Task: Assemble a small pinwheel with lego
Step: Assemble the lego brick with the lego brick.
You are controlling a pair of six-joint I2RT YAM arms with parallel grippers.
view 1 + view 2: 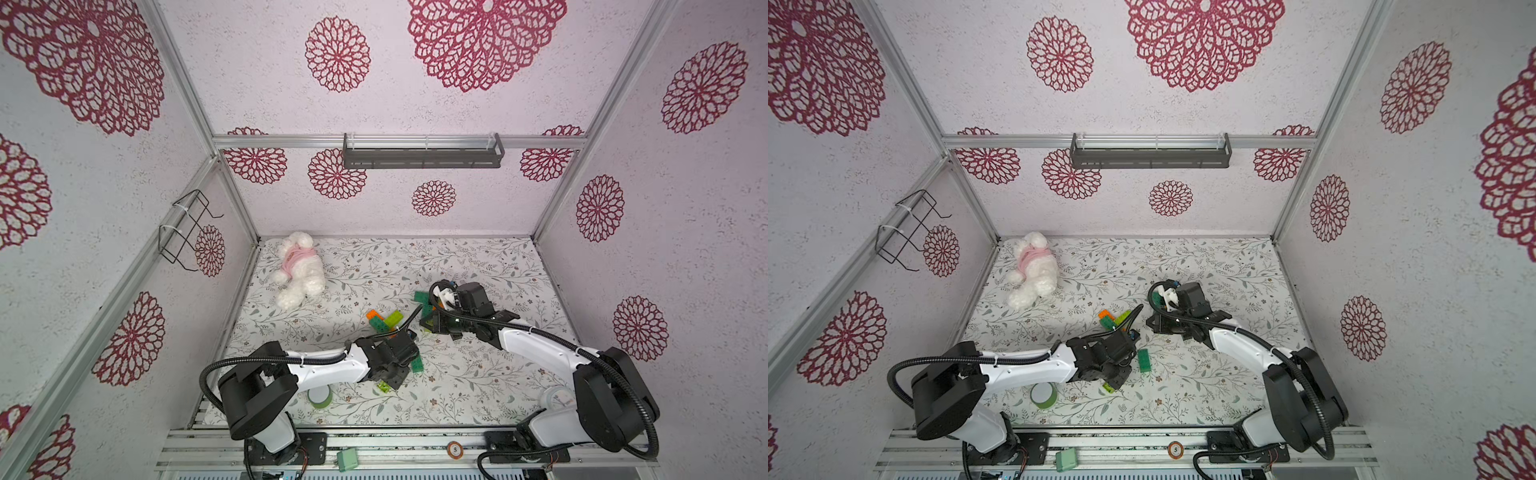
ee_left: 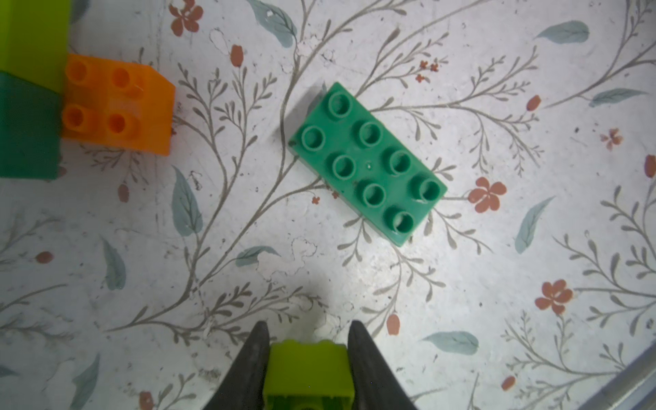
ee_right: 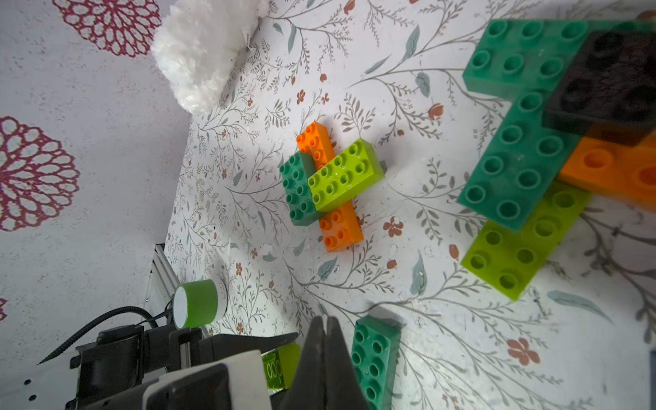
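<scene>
Blurred, cropped black brick, lime green brick cut off at picture edge

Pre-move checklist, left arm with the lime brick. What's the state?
1. Left gripper shut on lime brick: ok.
2. Which way the held brick's studs face: cannot tell.
3. Right gripper shut, empty: ok.
4. Loose dark green brick flat, studs up, uncovered: ok.
5. Three-brick cluster pressed fully together: cannot tell.
6. Tape roll apart from the bricks: ok.
</scene>
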